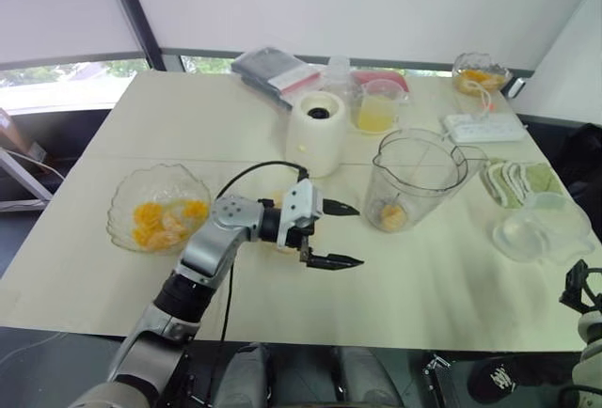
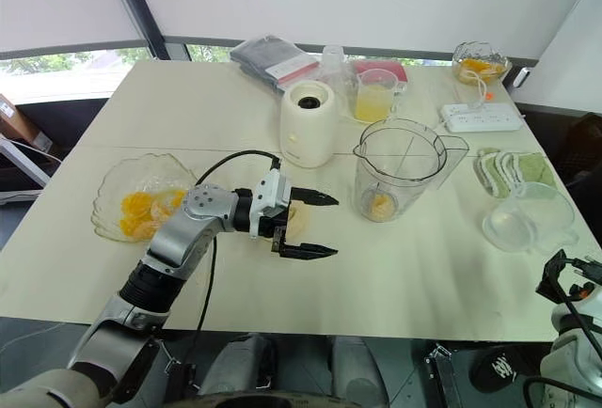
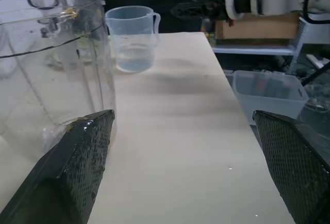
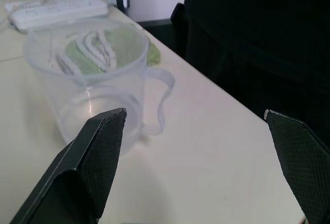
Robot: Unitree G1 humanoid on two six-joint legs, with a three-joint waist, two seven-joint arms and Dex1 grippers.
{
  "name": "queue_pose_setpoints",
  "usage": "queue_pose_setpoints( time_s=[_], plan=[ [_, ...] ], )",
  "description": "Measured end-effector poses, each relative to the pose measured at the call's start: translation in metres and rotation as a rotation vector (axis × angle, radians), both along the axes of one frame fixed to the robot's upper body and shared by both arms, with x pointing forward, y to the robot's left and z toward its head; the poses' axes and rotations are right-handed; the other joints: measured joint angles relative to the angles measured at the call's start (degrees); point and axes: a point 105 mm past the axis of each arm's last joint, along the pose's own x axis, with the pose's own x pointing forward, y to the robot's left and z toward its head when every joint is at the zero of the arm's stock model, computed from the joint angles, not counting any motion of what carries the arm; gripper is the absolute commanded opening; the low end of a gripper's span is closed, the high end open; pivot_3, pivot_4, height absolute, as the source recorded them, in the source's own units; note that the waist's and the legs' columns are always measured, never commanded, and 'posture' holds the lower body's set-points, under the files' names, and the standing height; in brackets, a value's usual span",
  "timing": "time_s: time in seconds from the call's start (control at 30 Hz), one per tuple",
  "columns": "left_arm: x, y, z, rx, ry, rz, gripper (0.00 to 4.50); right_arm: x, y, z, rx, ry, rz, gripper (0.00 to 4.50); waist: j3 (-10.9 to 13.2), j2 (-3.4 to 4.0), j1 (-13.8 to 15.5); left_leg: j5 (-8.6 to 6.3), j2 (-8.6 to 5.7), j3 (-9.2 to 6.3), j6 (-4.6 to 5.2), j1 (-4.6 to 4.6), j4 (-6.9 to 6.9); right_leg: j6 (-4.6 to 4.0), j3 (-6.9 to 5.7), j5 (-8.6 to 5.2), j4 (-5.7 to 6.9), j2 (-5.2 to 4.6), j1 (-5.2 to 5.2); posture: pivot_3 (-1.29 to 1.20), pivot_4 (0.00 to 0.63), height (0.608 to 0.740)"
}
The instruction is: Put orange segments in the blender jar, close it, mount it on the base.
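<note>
The clear blender jar (image 1: 419, 175) stands upright at mid-table with a few orange segments (image 1: 392, 214) at its bottom. More orange segments (image 1: 160, 220) lie in a scalloped glass bowl (image 1: 122, 203) on the left. The cream-white base (image 1: 316, 133) stands just behind and left of the jar. My left gripper (image 1: 340, 235) hovers well above the table between bowl and jar, pointing toward the jar, open and empty. The jar wall (image 3: 51, 69) is close beside one finger. My right gripper (image 4: 195, 113) is open and empty off the table's right edge, facing a clear measuring cup (image 4: 87, 84).
A cup of yellow juice (image 1: 379, 107) sits behind the jar, with a power strip (image 1: 484, 128), green cloths (image 1: 517, 180) and a second bowl of fruit (image 1: 480, 76) at the back right. A pale cream flat piece (image 2: 299, 220) lies under my left gripper.
</note>
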Motion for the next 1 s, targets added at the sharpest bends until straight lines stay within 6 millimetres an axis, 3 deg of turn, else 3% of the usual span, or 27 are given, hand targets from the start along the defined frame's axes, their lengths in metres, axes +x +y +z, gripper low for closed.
queue_pose_setpoints(
  time_s=[0.27,0.6,1.0],
  plan=[
    [-0.006,-0.003,-0.005,-0.001,0.018,-0.005,4.47,0.008,0.002,-0.004,0.054,-0.025,0.001,4.5,0.0,0.01,-0.2,0.0,0.01,0.0,0.0,-0.05,0.0,0.0,0.01,0.0,-0.04,-0.02,-0.02,0.0,0.15,0.74],
    [-0.004,0.0,-0.006,0.008,0.014,0.017,4.47,0.022,-0.008,-0.027,0.158,-0.012,-0.04,4.5,0.0,0.02,-1.2,0.0,0.01,0.0,0.0,-0.11,-0.01,0.0,0.01,0.0,-0.12,-0.04,-0.03,0.0,0.15,0.74],
    [-0.005,0.003,-0.005,0.019,-0.005,0.031,4.47,0.052,-0.02,-0.031,0.168,-0.011,-0.022,4.5,0.1,0.05,-1.3,0.0,0.01,0.01,0.0,-0.13,-0.06,0.01,0.04,-0.01,-0.17,-0.02,-0.05,0.0,0.15,0.74]
  ],
)
